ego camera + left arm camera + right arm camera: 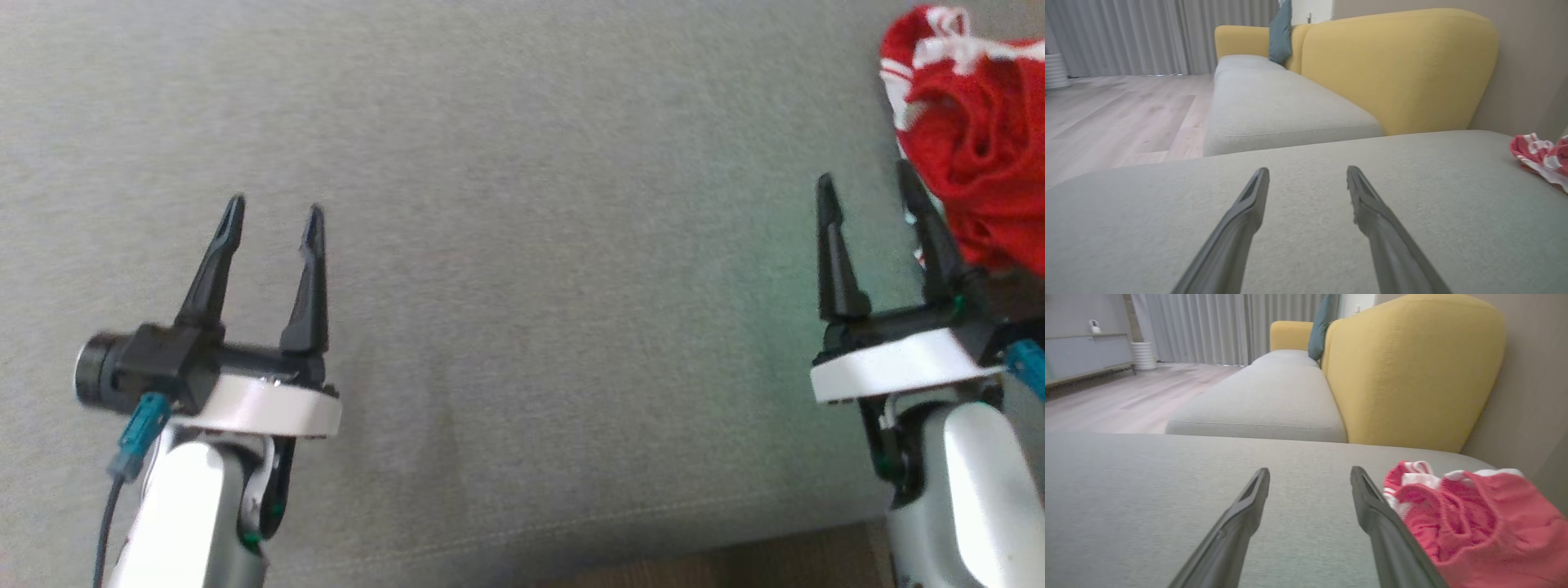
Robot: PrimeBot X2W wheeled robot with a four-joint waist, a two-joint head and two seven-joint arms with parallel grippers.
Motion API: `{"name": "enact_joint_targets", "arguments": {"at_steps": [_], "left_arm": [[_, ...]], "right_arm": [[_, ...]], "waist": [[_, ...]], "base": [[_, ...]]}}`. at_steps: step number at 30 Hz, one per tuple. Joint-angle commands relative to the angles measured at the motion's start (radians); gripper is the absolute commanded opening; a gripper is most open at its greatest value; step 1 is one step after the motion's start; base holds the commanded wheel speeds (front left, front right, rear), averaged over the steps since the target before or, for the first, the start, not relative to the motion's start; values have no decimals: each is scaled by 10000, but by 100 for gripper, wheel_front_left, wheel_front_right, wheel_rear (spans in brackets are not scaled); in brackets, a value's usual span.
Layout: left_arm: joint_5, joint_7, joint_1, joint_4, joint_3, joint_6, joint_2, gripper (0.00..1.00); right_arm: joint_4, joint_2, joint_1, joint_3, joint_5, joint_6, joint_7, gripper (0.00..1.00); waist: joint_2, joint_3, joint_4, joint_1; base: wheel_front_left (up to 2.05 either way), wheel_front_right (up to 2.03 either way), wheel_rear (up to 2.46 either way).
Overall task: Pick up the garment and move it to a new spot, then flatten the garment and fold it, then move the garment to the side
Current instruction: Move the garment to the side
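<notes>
The garment [971,122] is a red piece with white trim, lying crumpled at the far right of a grey cushion [522,245]. My right gripper [869,188] stands open just left of it, with nothing between its fingers; the garment's edge lies against the outer side of its right finger. In the right wrist view the garment [1470,522] bunches up right beside the right finger [1384,522]. My left gripper [273,212] is open and empty over bare cushion at the left. In the left wrist view the garment [1541,157] shows far off at the right edge.
The grey cushion's front edge [571,531] runs along the bottom, with wooden floor [735,563] below it. A yellow sofa back [1412,371] and a wall rise beyond the garment. A second grey seat [1274,106] with a teal pillow [1281,32] extends farther away.
</notes>
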State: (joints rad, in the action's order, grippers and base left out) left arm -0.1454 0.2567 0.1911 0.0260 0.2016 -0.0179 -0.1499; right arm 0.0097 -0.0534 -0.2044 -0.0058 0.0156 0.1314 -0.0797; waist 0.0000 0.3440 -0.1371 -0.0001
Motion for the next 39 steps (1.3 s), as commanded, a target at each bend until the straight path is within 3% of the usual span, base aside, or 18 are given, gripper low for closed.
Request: {"name": "enact_joint_targets", "arguments": {"at_steps": [1,13,28,39], "left_arm": [[-68,49,-8,-261,-444,-82,-66,100],[-210,50,-874,228,-677,-250,-107,100],[-369,-114,-1726,432,-511,-348,-162,100],[-361,-369,-2022,318,-375,-487,-238,100]], "right_arm": [[-293,17,152,277,114,-7,-92,100],[-406,30,1061,515,705,-7,9,100],[-872,31,2245,414,974,-7,425,100],[-1040,31,2633,280,990,-7,650,100]], "waist": [[0,-544,553,1],[0,-1736,1296,1],[0,-2970,1329,1],[0,-3293,1325,1]], "base": [[0,0,0],[0,0,0],[0,0,0],[0,0,0]]}}
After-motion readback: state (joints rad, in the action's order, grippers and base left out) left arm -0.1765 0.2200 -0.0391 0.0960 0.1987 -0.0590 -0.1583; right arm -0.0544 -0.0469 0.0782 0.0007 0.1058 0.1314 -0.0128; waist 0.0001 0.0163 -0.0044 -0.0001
